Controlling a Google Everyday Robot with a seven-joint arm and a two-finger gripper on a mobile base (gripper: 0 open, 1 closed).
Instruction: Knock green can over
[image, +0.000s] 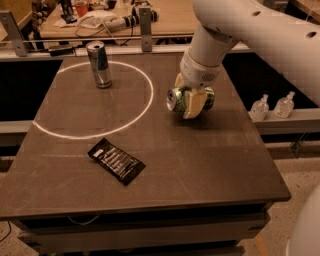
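Observation:
The green can (176, 98) lies sideways between the gripper's fingers, its silver top facing left, right of the table's middle and low over the tabletop; whether it touches the surface I cannot tell. The gripper (190, 99) hangs from the white arm that comes in from the upper right and is shut on the can. One pale finger (192, 104) covers the can's front side. A taller, slimmer silver-and-blue can (99, 64) stands upright at the back left, inside a white circle line.
A black snack packet (116, 161) lies flat at the front left of the dark table (210, 165). Two small clear bottles (272, 105) stand on a ledge to the right. A cluttered bench runs behind the table. The robot's white body shows at the lower right corner.

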